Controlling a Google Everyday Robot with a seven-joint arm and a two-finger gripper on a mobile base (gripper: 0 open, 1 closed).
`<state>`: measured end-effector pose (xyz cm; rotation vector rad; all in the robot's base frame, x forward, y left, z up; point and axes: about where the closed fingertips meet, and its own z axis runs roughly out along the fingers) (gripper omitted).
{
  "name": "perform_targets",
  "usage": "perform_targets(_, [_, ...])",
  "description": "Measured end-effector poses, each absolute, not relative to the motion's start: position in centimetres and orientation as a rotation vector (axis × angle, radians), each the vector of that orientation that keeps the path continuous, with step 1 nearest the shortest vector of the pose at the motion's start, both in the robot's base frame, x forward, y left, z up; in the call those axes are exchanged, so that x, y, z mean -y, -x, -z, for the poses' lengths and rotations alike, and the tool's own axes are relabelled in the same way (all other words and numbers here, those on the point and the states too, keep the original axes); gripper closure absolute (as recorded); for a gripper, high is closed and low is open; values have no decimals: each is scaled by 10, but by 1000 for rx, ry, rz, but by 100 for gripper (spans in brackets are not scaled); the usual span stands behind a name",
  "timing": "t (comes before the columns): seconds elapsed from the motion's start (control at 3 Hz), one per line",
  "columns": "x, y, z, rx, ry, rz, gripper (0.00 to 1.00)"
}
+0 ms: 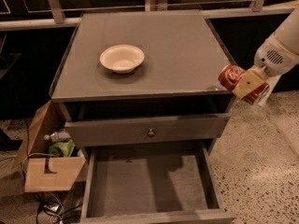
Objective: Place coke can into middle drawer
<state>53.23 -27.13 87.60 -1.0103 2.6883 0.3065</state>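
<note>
At far left, a cardboard box [50, 171] is seen on the floor beside the cabinet, and a white bowl [122, 58] is set on the left half of the grey cabinet top [187, 50]. Below, a closed drawer front [187, 127] with a brass knob [150, 132] is noted, and under it the middle drawer [140, 185] is pulled out, its floor bare. At right, the coke can [230, 77] is held tilted, just off the top's front right corner and apart from the drawer, clamped by the gripper [248, 85], whose fingers appear closed around its middle.
</note>
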Motion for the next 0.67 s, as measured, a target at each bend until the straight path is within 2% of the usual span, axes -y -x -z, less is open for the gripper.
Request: perform_targets(0.67, [262,-511,-824,-2733,1023,-367,100])
